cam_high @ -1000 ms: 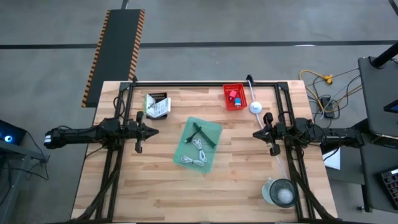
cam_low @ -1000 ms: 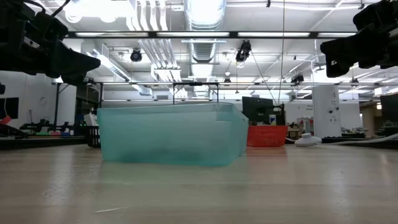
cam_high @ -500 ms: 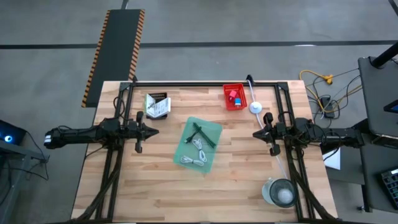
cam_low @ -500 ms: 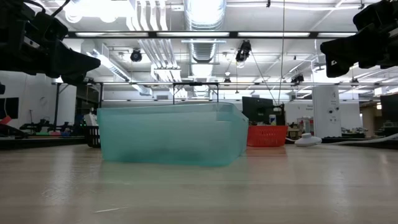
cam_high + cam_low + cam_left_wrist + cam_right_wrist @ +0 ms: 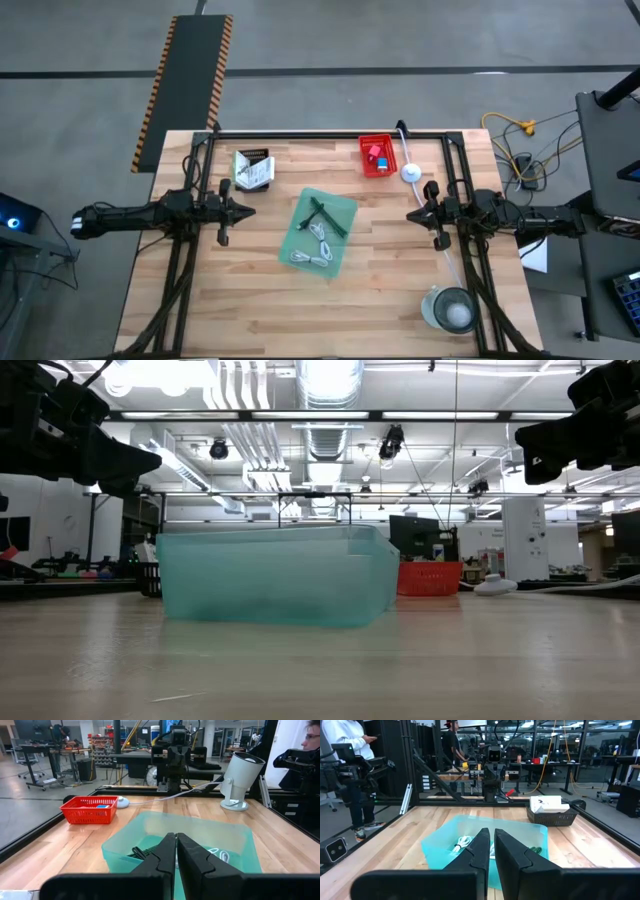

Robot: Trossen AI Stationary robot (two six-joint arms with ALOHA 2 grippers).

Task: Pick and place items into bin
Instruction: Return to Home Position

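Note:
A translucent teal bin (image 5: 320,232) stands at the table's middle; it also shows in the low view (image 5: 275,575). Inside lie white coiled cables (image 5: 318,250) and a dark green coiled cable (image 5: 326,215); the cables show in the right wrist view (image 5: 462,843). A black basket with white printed packets (image 5: 253,168) stands at the far left. My left gripper (image 5: 250,211) hovers shut and empty left of the bin. My right gripper (image 5: 410,214) hovers shut and empty right of the bin.
A small red basket (image 5: 377,156) with a blue and a pink item stands at the far edge. A white round cord switch lies beside it, and a white lamp stands (image 5: 450,309) at the near right. People stand beyond the table in the wrist views.

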